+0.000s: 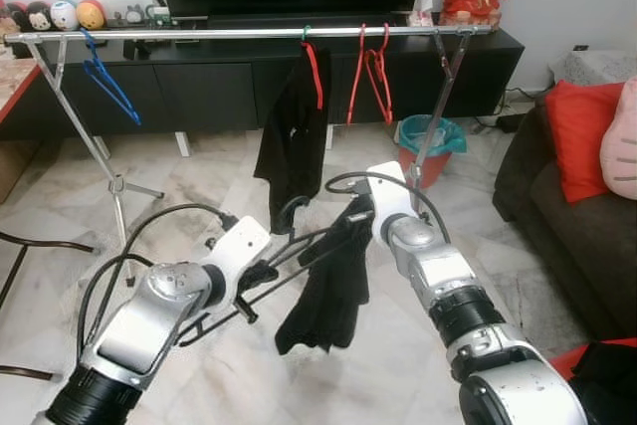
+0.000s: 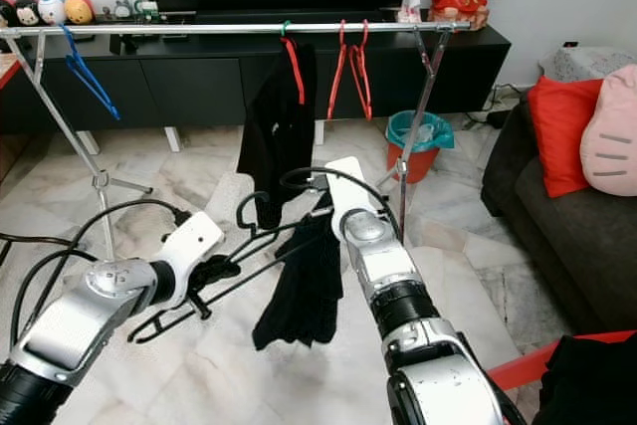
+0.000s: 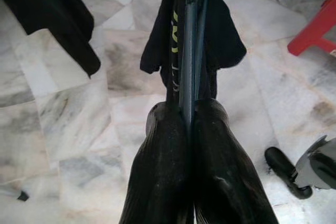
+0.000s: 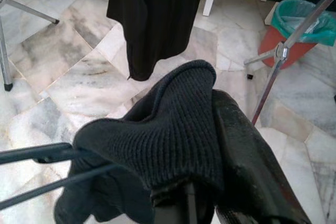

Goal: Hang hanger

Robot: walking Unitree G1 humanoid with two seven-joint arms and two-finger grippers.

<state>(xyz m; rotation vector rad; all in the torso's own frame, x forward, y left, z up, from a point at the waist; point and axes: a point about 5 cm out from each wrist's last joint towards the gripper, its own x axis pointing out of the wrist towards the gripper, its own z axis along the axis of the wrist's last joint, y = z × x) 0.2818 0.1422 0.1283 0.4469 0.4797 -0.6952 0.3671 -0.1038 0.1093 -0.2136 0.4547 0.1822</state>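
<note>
My left gripper [image 1: 261, 274] is shut on the lower bars of a black wire hanger [image 1: 299, 244], held low over the floor with its hook [image 1: 289, 208] towards the rail. In the left wrist view the fingers [image 3: 157, 171] pinch the thin bars [image 3: 188, 66]. A black knitted garment [image 1: 333, 291] hangs from the hanger's right end. My right gripper [image 1: 356, 214] is shut on that garment's upper fold [image 4: 173, 129]. Behind stands the silver clothes rail [image 1: 199, 35], carrying a black garment on a red hanger [image 1: 291, 136], two bare red hangers [image 1: 373, 72] and a blue hanger [image 1: 107, 82].
The rail's crossed legs [image 1: 119, 186] stand at the left and its right post [image 1: 430, 141] by a teal-lined red bin [image 1: 438, 146]. A dark TV console [image 1: 199, 87] runs behind. A sofa [image 1: 567, 226] with a red cushion [image 1: 582, 131] is on the right. Marble floor lies below.
</note>
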